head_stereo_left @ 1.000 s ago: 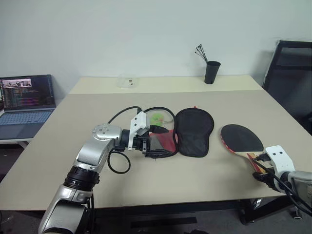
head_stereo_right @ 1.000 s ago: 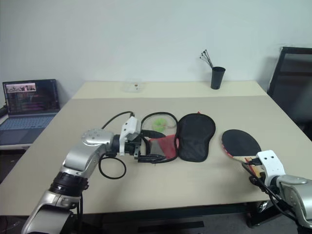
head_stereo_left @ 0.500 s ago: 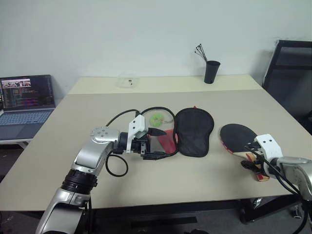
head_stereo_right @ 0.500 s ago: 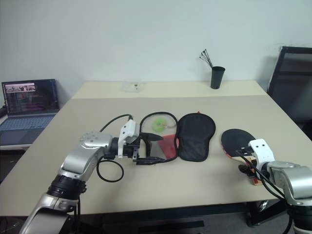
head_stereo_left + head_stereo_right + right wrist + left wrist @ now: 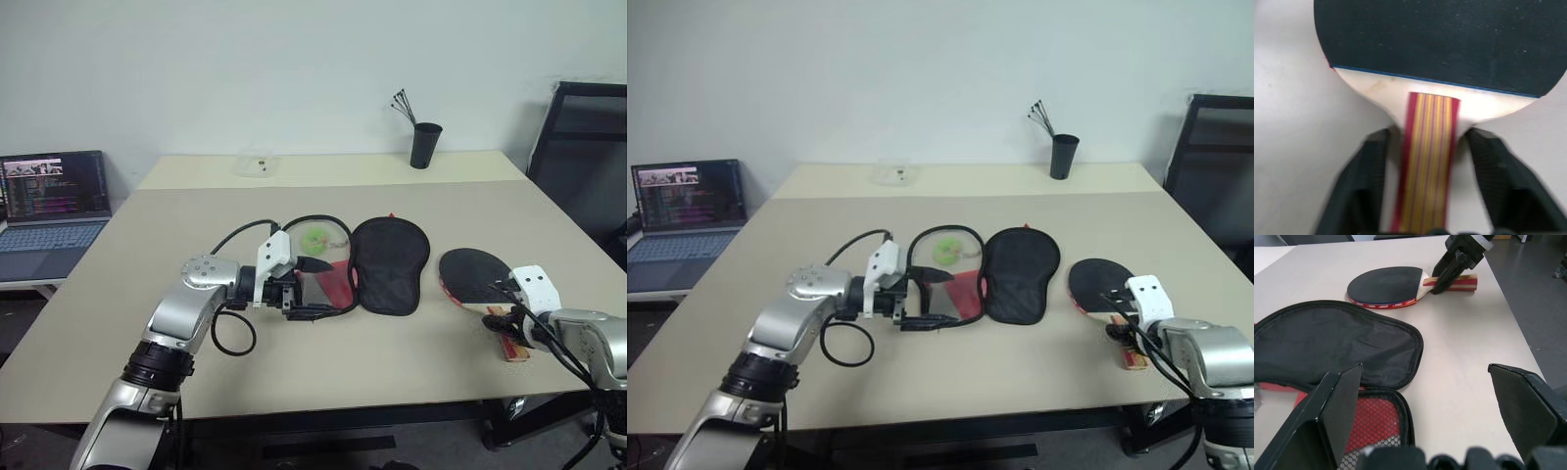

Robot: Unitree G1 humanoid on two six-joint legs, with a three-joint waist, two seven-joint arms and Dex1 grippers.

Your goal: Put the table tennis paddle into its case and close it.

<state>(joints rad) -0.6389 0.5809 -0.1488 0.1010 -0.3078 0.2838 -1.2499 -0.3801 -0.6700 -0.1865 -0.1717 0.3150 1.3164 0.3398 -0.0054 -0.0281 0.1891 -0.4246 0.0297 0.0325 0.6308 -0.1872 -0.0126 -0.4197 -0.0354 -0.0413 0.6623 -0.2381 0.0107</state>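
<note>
Case (image 5: 387, 262) lay open mid-tabletop (image 5: 196, 225) — paddle (image 5: 480, 279) to its right, near right edge, handle toward front edge. Cup (image 5: 425, 145) stood near back edge; small dish (image 5: 257, 164) at back-left. Laptop (image 5: 51, 211) sat off table, beyond left edge.

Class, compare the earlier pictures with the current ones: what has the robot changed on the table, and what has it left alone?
The right end effector has shifted slightly at the handle of the table tennis paddle; its fingers now straddle the handle, not clearly clamped. The paddle lies slightly shifted. The left end effector, fingers wide, and the opened case stayed put.
</note>
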